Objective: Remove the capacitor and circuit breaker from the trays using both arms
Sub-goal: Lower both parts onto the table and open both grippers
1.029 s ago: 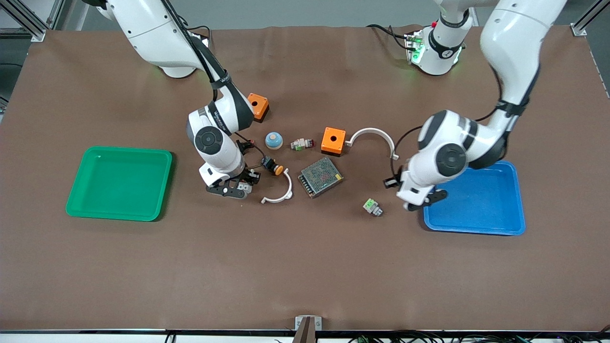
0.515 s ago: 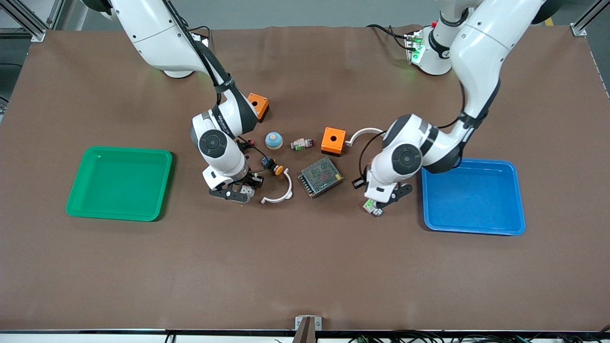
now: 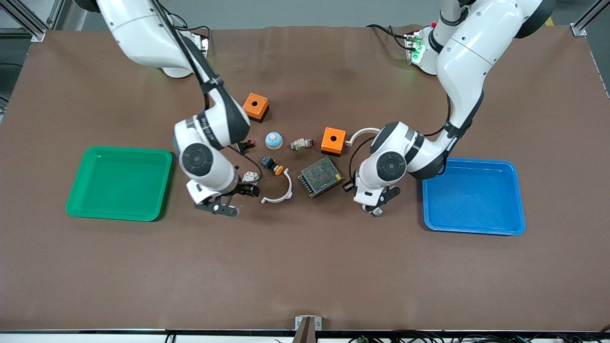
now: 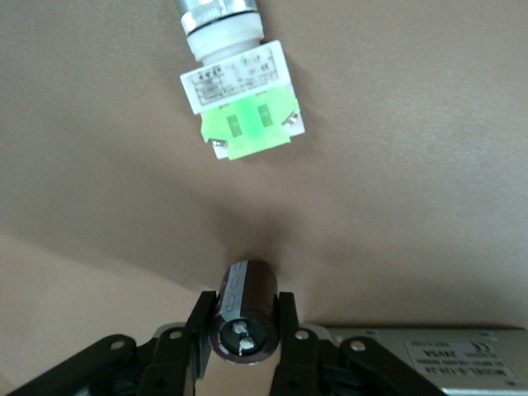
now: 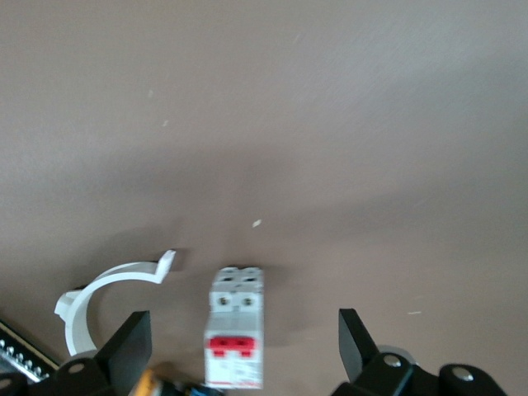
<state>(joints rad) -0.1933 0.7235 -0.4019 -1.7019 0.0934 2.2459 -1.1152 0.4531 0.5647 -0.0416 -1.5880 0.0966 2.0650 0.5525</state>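
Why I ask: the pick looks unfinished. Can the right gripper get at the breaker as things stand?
Probably yes: the right gripper hangs open over the breaker, bare on the table; only the orange-capped button and the white arc clamp lie close beside it. The left gripper grips the capacitor.

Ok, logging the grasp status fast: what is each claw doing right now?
Left claw: closed on the capacitor, above the table.
Right claw: open, holding nothing, above the breaker lying on the table.
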